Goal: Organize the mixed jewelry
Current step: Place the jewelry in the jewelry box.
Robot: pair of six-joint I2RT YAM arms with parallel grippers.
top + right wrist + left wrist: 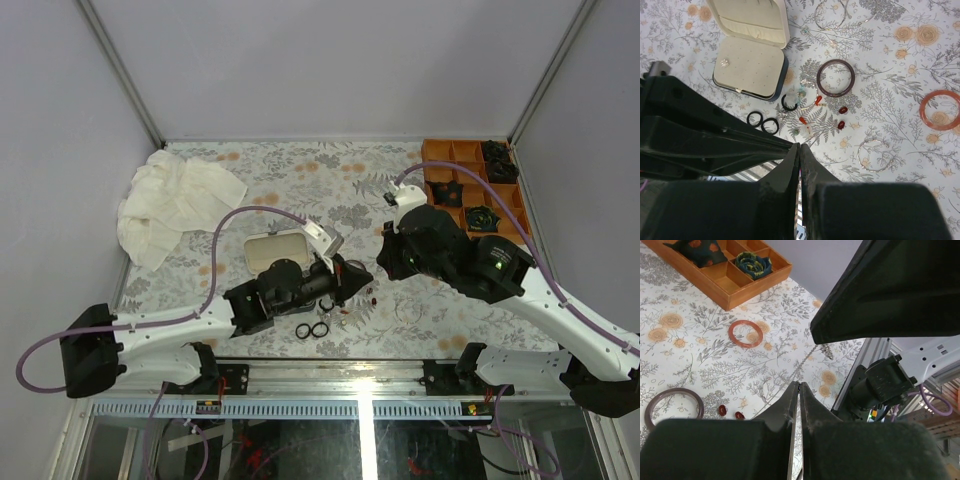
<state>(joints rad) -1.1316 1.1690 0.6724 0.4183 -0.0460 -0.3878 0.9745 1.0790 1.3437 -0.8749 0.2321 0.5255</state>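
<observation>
Right pincer (799, 150) closed; three black rings (748, 119), two bangles (835, 61)

Two bangles (819, 80) (940, 92), three black rings (782, 103) (748, 119) (764, 126), one case (747, 60), one cloth (175, 205).

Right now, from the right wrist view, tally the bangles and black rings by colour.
Dark reddish-brown bangle: 1
Orange-red bangle: 1
Black rings: 3
Total: 5
</observation>
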